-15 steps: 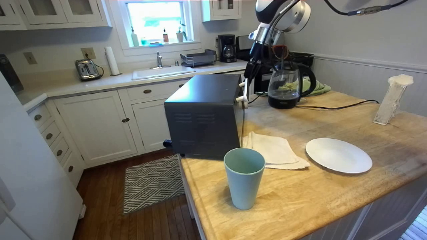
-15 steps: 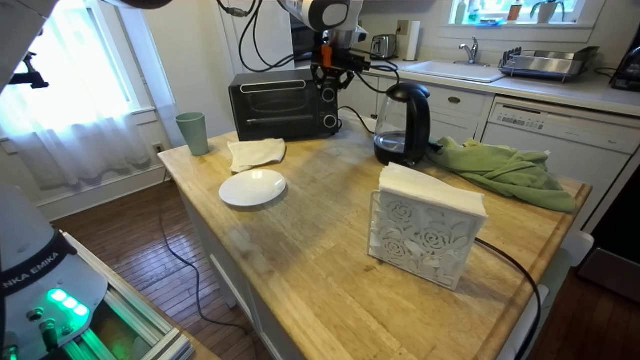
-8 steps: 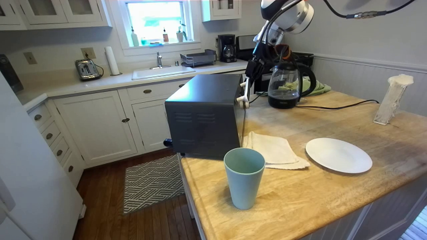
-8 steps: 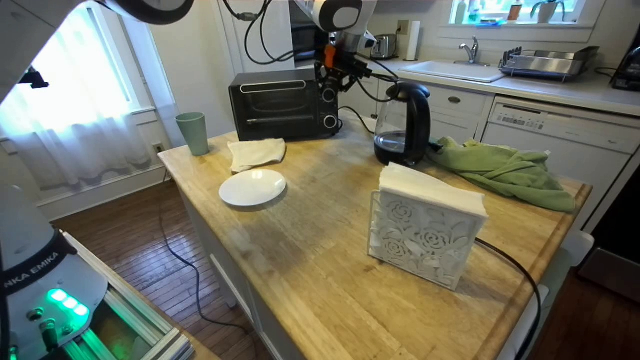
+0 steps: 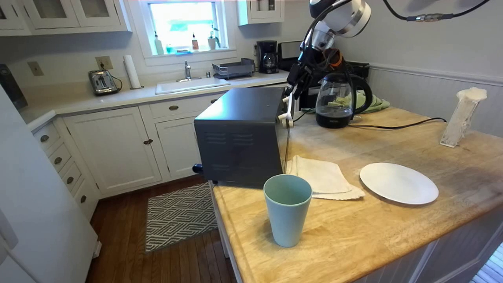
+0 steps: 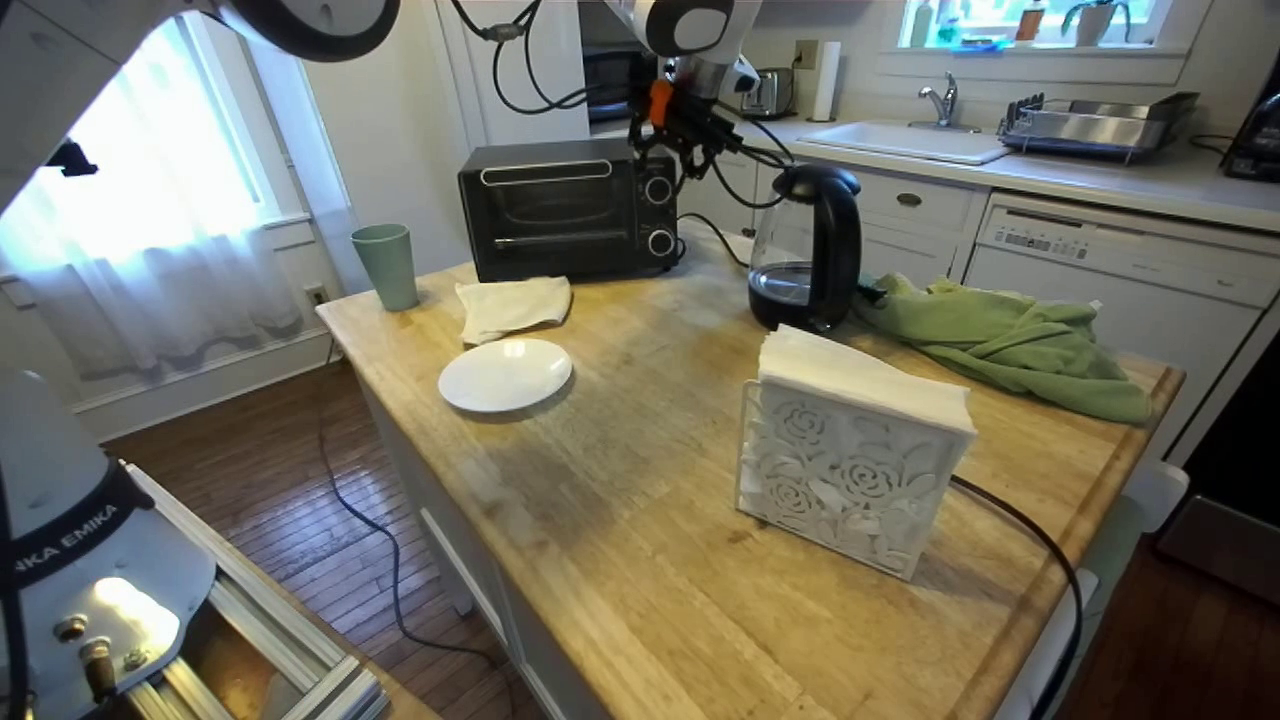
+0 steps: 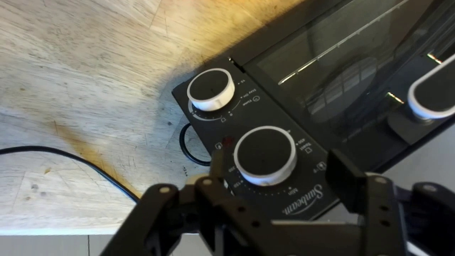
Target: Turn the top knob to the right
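Note:
The top knob of the black toaster oven has a dark face and a white rim; the wrist view shows it upside down, with temperature marks around it. My gripper is open, its fingers standing apart on either side of the knob, with visible gaps to the rim. How deep they reach along the knob cannot be told. The lower knob with time marks lies farther off in that view. In an exterior view the gripper hangs by the upper knob at the oven's right end.
A glass kettle with a black handle stands right of the oven, a green towel beyond it. The oven door handle juts out beside the knobs. Cloth, plate, cup and napkin holder stand on the table.
The arm has shifted slightly away from the oven front, toward the kettle side, and the jaws have come apart. The base light has turned from green to white. The oven looks nearly unmoved.

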{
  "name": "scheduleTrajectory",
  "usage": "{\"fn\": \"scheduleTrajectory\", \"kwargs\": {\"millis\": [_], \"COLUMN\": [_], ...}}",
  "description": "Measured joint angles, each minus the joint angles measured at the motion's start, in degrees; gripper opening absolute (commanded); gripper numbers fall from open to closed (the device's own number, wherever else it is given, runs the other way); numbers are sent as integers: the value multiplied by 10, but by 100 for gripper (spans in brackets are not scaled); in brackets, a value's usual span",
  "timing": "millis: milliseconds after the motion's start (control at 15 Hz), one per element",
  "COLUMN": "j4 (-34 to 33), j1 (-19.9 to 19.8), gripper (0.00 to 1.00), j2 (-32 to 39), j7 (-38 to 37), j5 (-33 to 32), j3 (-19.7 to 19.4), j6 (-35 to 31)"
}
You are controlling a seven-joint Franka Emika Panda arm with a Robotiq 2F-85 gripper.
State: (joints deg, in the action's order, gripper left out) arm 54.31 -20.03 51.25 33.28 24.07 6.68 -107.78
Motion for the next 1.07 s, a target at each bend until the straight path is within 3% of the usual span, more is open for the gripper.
{"fn": "scheduleTrajectory", "kwargs": {"millis": [333, 800, 1067], "j4": [-12, -4, 31], "j1": [12, 60, 81], "gripper": [100, 100, 100], "j2": [-11, -45, -68], "j7": [22, 88, 115], "j5": [-28, -150, -226], "j3": [-2, -24, -51], "j6": [0, -5, -45]}}
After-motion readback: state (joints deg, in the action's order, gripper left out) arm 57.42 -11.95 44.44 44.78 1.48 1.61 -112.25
